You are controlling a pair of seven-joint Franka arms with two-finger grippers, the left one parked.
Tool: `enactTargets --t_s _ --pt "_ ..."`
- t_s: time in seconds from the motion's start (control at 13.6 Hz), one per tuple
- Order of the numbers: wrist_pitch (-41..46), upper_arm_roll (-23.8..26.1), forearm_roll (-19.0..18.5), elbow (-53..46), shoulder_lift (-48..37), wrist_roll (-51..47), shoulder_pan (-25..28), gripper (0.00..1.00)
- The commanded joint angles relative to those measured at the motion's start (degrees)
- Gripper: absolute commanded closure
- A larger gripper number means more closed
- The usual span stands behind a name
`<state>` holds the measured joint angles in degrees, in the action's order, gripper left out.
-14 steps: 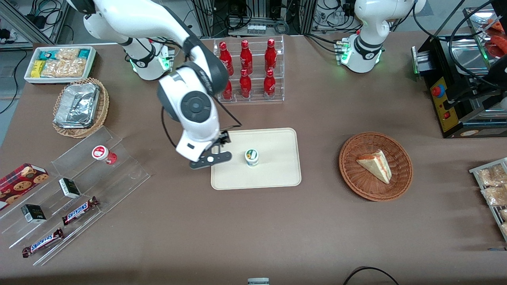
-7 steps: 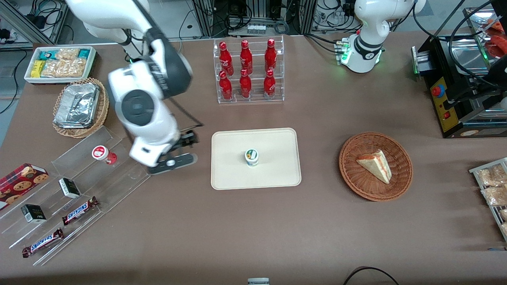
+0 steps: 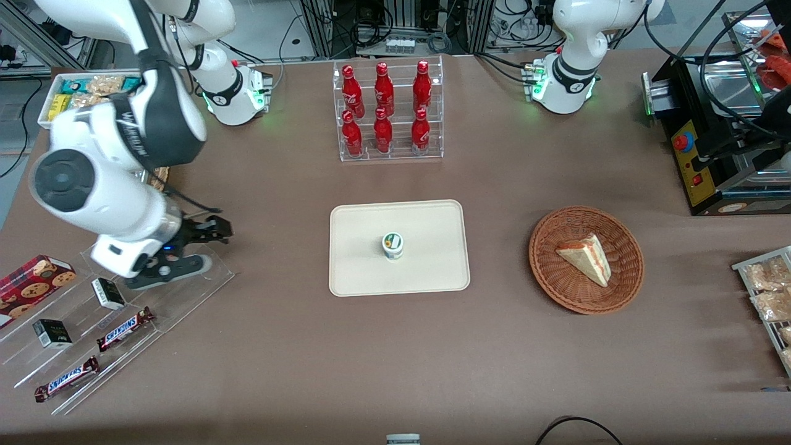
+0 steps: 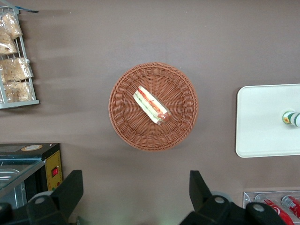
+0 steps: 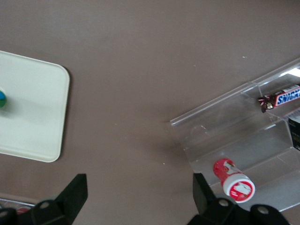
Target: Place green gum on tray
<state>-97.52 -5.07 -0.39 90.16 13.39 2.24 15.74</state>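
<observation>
Pincer (image 3: 165,272) hangs over the clear acrylic stepped rack (image 3: 123,290) at the working arm's end of the surface (image 3: 395,358); fingers spread wide, nothing betw. them. Wrist view confirms: both fingertips (image 5: 75,190) well apart, bare surface and rack edge showing in the gap.

Green gum (image 3: 392,245) stands upright on the tray (image 3: 432,272), roughly mid-tray, lid up. Well apart from pincer, w/ a stretch of bare brown surface betw. the two. Not touched by anything. In the wrist view only a sliver of gum shows at the frame edge (image 5: 2,100), sitting on the tray (image 5: 33,117). Left wrist view also catches it on the tray (image 4: 262,122), near the frame edge (image 4: 290,118).

Red-lidded bottle (image 5: 233,180) stands upright on a rack step, close under the pincer; hidden by the arm in the front view. Same rack holds Snickers bars (image 3: 125,328) and small dark boxes (image 3: 109,293) on steps nearer the front camera.

Elsewhere: rack of red bottles (image 3: 386,111) farther from the front camera than the tray; wicker basket (image 3: 586,259) w/ a sandwich wedge (image 3: 586,258), beside the tray toward the parked arm's end.
</observation>
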Motion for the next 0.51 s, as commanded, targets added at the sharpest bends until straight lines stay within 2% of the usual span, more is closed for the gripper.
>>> enactTargets --t_s 0.0,0.22,0.44 --pt "-1.88 1.46 0.56 7.47 -5.73 0.39 -4.83 0.00" --pt "-3.72 3.92 0.65 12.13 -10.38 1.09 -11.68 0.00" --pt "-3.38 3.93 0.65 12.94 -13.73 6.71 -14.94 0.00"
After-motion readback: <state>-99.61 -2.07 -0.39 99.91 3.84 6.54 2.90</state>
